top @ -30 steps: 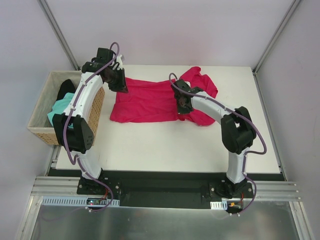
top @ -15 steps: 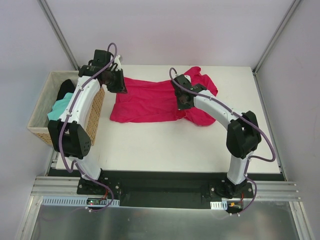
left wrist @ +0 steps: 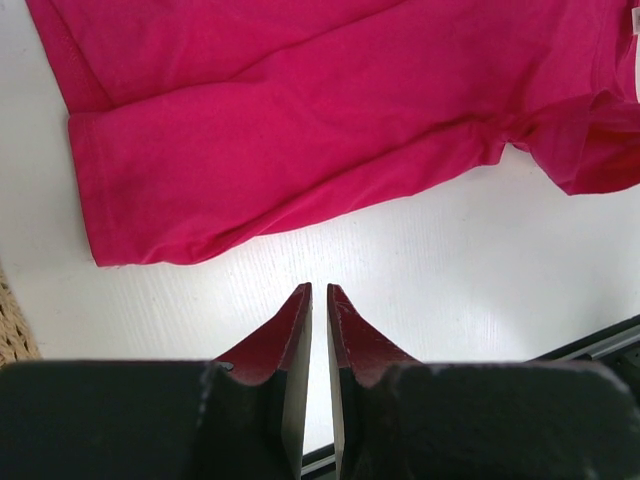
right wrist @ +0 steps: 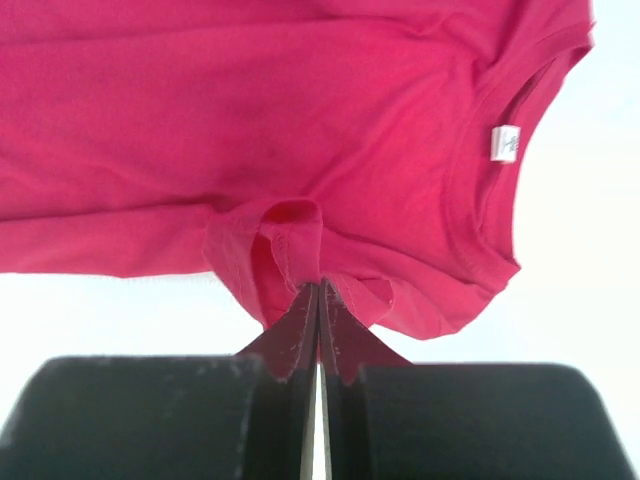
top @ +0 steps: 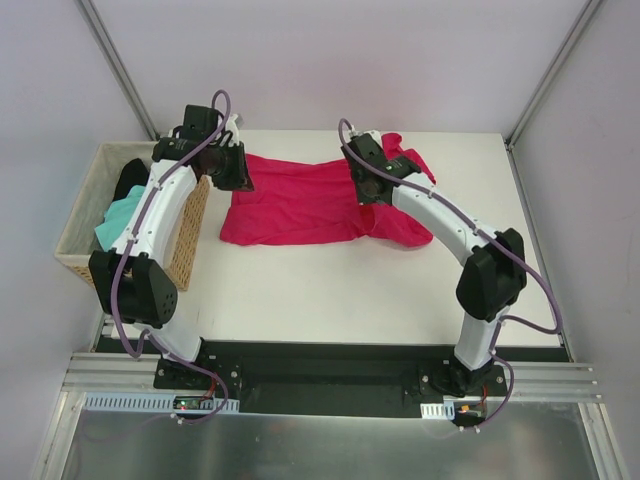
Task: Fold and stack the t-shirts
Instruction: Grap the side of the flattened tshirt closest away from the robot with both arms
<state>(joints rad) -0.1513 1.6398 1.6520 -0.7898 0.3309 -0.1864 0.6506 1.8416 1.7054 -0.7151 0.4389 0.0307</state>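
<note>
**Crimson shirt pinched by the right arm, two shirts in the basket**

The crimson t-shirt lies spread on the white table, towards its far side, with the collar end to the right. The right gripper has its fingers pressed together on a small raised fold of this shirt, close to the neck opening, where a white label shows. The left gripper hovers well above the table near the left end of the shirt. In its wrist view the fingers are almost together, with only a thin slit, the tips are over bare table and no cloth is between them. The mint-green t-shirt and the black t-shirt lie bunched in the wicker basket, just beside the table's left edge.
</note>
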